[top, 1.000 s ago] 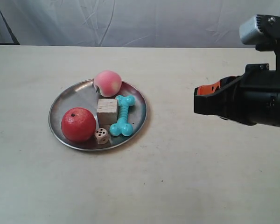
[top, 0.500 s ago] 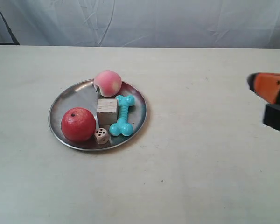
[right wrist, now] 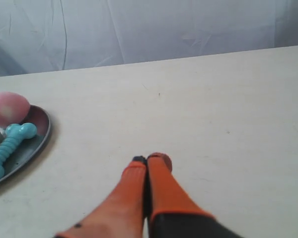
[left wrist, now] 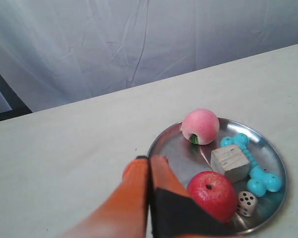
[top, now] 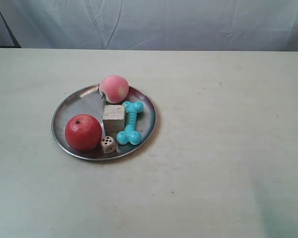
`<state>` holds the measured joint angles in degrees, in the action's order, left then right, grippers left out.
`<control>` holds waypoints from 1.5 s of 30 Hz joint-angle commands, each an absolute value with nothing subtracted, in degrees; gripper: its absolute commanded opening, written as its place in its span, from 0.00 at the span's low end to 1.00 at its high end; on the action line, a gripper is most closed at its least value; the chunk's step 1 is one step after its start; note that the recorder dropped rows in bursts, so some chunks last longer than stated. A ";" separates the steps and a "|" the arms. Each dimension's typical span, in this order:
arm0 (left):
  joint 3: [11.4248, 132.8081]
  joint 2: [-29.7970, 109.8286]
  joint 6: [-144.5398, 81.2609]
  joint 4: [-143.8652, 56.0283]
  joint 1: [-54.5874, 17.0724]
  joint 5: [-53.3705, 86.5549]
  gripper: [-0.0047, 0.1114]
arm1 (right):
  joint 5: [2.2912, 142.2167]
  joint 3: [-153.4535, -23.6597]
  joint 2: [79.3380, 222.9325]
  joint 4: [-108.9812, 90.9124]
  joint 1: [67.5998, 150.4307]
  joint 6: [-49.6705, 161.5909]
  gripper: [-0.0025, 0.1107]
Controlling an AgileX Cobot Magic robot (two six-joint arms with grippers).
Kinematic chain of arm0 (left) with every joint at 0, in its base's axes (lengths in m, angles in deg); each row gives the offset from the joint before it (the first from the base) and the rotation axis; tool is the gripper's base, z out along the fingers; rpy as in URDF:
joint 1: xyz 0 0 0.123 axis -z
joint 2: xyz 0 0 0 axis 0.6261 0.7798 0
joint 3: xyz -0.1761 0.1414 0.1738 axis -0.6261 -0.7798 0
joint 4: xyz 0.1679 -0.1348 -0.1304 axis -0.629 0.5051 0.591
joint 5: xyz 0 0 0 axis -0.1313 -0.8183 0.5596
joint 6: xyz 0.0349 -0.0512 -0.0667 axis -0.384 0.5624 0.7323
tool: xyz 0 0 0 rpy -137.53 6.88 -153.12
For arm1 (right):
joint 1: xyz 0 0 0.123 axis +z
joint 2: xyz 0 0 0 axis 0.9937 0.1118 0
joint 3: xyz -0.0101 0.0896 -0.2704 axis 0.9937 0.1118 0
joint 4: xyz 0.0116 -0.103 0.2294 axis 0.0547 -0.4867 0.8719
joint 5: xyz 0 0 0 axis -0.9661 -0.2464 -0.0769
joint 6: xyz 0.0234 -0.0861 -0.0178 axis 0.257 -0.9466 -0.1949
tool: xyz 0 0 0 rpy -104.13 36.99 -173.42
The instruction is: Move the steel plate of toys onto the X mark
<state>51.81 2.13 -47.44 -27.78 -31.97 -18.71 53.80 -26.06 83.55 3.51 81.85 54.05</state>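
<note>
The steel plate (top: 82, 101) lies left of the middle of the table and holds a red apple (top: 83, 132), a pink peach (top: 114, 88), a turquoise bone (top: 130, 123), a wooden cube (top: 113, 118) and a small die (top: 108, 144). Neither arm shows in the exterior view. In the left wrist view my left gripper (left wrist: 149, 159) is shut and empty, its tips high in the air short of the plate, only lining up with its rim. My right gripper (right wrist: 148, 159) is shut and empty over bare table, well apart from the plate (right wrist: 42, 134). I cannot make out the X mark.
The table is a pale cream surface with a few faint specks. A white cloth backdrop (top: 154, 22) hangs behind its far edge. A dark strip (left wrist: 2, 99) shows at the backdrop's side in the left wrist view.
The black and orange arm at the exterior view's right has pulled back to the right and out of that view. The plate and toys have not moved.
</note>
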 commanded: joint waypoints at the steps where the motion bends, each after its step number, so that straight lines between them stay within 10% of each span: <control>1: 51.60 1.66 -47.60 -28.08 -31.83 -18.23 0.04 | 54.08 -25.73 82.31 3.05 81.42 53.69 0.02; 45: 11.42 -29.80 -26.25 -32.37 -31.84 3.70 0.04 | 53.90 -25.73 82.30 3.18 81.42 53.80 0.02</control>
<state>11.62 -28.40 -26.34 -32.25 -31.97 2.56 53.83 -26.06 82.59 3.51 81.77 54.05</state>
